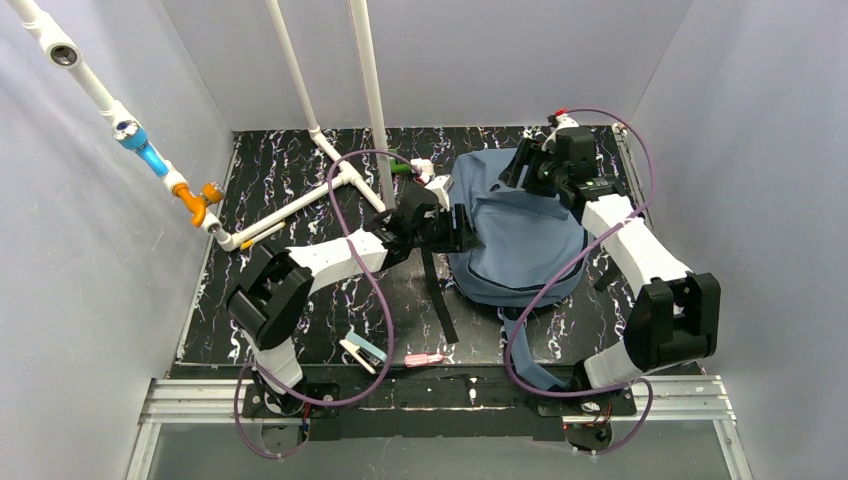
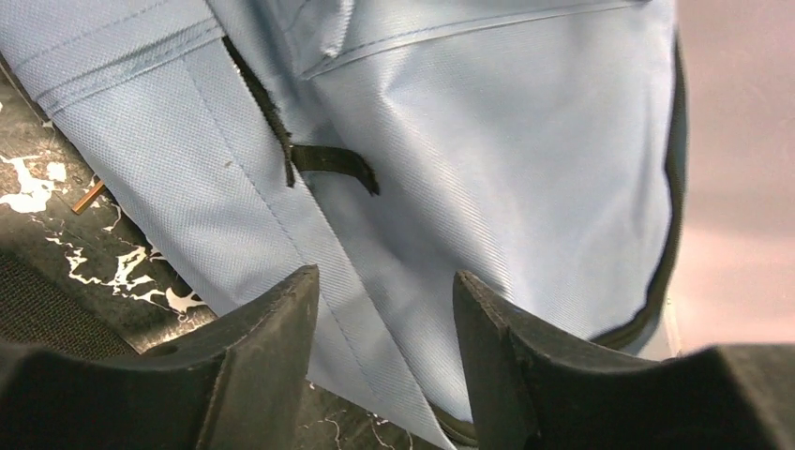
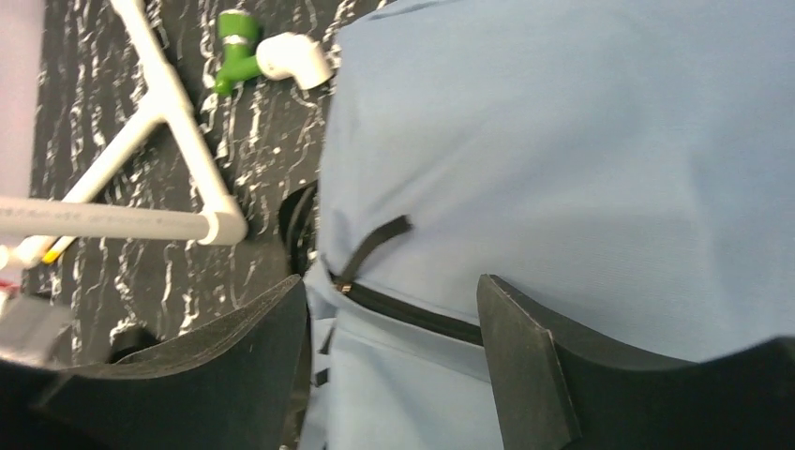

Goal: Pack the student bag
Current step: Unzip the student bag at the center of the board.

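The student bag lies flat on the dark marbled table, right of centre, slate-blue with a black webbing strap trailing toward the front. My left gripper is at the bag's left edge. In the left wrist view the left gripper stands open, and the bag's fabric and a short black tab lie just beyond its fingertips. My right gripper hovers over the bag's far end. In the right wrist view the right gripper is open above a black zip and its pull, holding nothing.
A white pipe frame stands at the back left, with a green fitting and a white elbow beside the bag. Near the front edge lie a white-and-teal object and a pink object. Purple cables loop over both arms.
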Motion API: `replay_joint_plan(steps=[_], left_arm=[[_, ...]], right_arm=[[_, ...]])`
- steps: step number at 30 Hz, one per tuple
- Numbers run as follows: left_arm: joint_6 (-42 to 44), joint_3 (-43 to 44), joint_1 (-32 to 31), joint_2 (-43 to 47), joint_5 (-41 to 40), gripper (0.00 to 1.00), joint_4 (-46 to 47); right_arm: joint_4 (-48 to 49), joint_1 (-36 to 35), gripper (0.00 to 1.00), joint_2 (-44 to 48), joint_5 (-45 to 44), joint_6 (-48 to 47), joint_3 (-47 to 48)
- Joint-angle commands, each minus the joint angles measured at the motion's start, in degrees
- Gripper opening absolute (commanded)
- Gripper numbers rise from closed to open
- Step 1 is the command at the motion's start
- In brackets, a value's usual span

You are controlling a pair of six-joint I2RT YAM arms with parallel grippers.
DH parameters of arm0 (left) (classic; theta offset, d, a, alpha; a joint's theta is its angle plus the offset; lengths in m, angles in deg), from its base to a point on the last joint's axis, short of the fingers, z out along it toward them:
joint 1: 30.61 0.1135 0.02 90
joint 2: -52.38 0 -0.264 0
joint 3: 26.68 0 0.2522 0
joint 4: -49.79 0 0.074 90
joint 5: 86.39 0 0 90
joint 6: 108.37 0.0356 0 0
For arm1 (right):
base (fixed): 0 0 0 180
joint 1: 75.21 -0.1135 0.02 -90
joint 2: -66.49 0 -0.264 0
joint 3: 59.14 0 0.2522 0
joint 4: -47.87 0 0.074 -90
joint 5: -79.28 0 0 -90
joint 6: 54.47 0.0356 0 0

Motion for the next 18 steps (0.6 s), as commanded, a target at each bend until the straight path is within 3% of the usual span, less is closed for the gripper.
replay_joint_plan(steps=[1, 6, 12, 18], left_arm=[[1.4, -1.6, 0.2, 7.5, 0.7, 0.56, -1.8], [3.6, -4.0, 0.5, 14.4, 1.0, 0.6, -6.2], [7.3, -7.0, 0.9, 26.0, -3.9, 0.65, -19.6], [6.9, -12.3, 1.2, 36.2, -6.5, 0.68, -27.9]], right_arm=[[-3.1, 3.1, 0.75, 3.0, -1.7, -4.4, -0.3], [-0.4, 3.2, 0.73, 5.2, -1.4, -4.9, -10.0], [7.2, 3.2, 0.72, 10.8, 0.6, -4.1, -23.0], [5.9, 3.2, 0.75, 11.0, -0.3, -7.8, -21.4]])
